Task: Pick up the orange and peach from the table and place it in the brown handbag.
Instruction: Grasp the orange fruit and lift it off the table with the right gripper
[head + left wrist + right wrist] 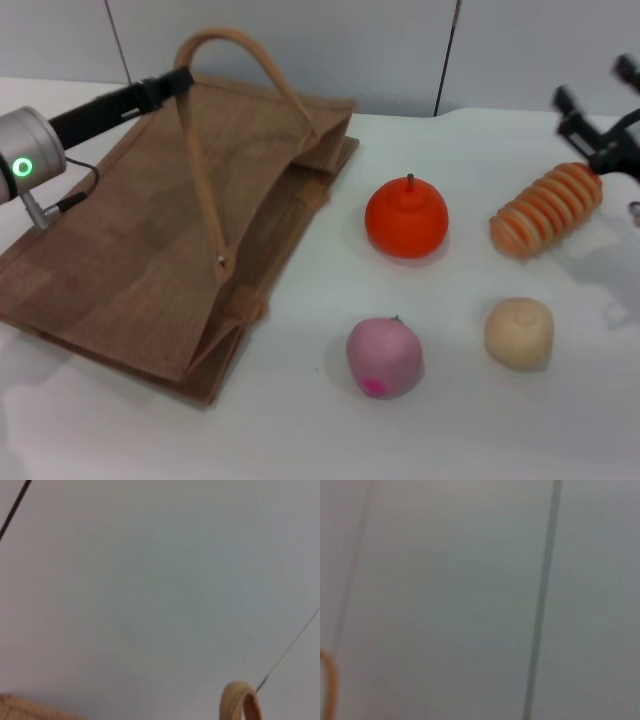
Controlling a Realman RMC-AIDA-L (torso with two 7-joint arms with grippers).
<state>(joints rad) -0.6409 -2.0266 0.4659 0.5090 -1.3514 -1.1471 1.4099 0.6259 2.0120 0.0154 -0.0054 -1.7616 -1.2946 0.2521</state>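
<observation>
From the head camera I see the brown handbag (150, 250) lying flat by the tabletop's left edge, its long axis running from the near-left corner toward the far middle, open mouth facing right. My left gripper (180, 80) is clenched on one of its loop handles (235, 45), lifting it near the far edge. The orange (406, 218) sits mid-table, stem up. The peach (384, 356) rests nearer the front edge, magenta spot facing me. My right gripper (600, 125) hovers at the right edge, fingers spread apart, above a ridged loaf (546, 210). A beige ball (519, 332) lies beside the peach. The left wrist view adds only handle tips against a wall.
</observation>
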